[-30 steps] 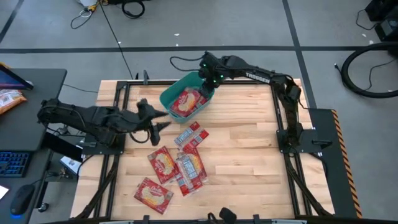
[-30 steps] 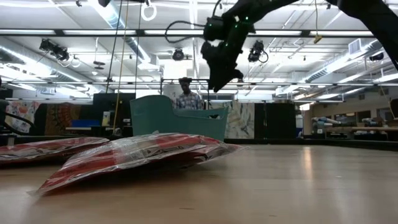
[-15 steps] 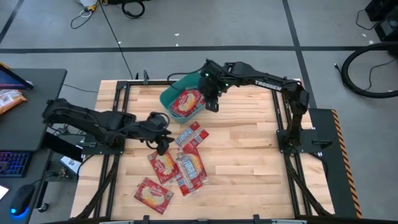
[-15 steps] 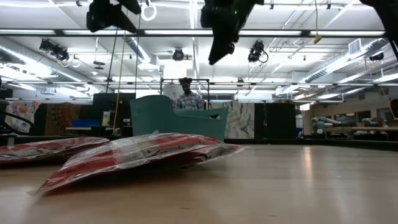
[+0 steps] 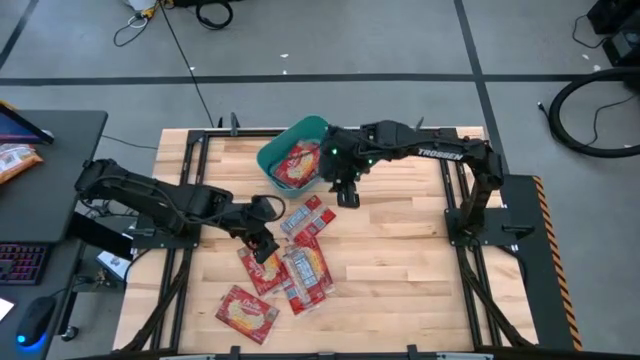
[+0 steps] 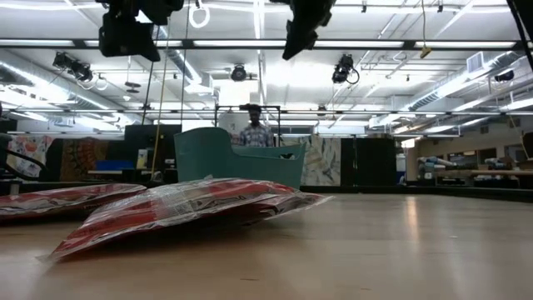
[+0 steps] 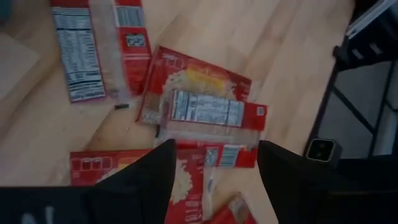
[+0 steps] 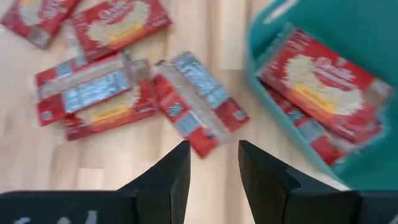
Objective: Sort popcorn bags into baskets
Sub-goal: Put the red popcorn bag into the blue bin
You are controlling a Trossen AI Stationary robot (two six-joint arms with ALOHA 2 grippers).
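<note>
A: What lies nearest the front edge of the table (image 5: 400, 260)?
B: A single bag (image 5: 247, 310), then a heap of bags (image 5: 290, 262) between it and the tub (image 5: 283, 147)

A: And the left gripper (image 5: 262, 243)?
B: It hangs over the heap's tub-ward side, fingers (image 7: 152, 177) spread apart with nothing between them

A: Where is the tub?
B: At the far edge of the table, with bags (image 5: 294, 165) already lying inside

A: The right gripper (image 5: 347, 193)?
B: Just beside the tub, on the side away from the left arm, above bare wood; its fingers (image 8: 174, 168) stand parted and empty

A: Anything past the tub?
B: In the low view a person (image 6: 253, 129) stands behind it
</note>
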